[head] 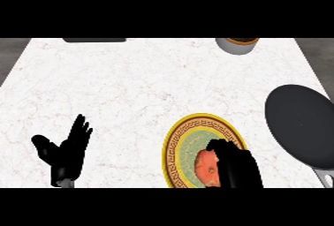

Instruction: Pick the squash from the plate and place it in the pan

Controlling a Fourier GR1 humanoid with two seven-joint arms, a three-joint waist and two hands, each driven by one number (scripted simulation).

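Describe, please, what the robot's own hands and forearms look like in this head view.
Both hands are plain matte black, with slender fingers and a thumb. The left hand shows a small pale grey patch at its wrist. On the right hand only black surfaces show. No cables, markings or sleeves are visible, and the forearms hardly show.

White marble counter [130,88] carries plate [179,137], pan [300,123], perhaps a pot [237,45].

A white marble-patterned counter [130,88] with faint reddish veining is seen filling most of the view. Dark grey flooring [9,53], possibly, is shown past its left and right edges.
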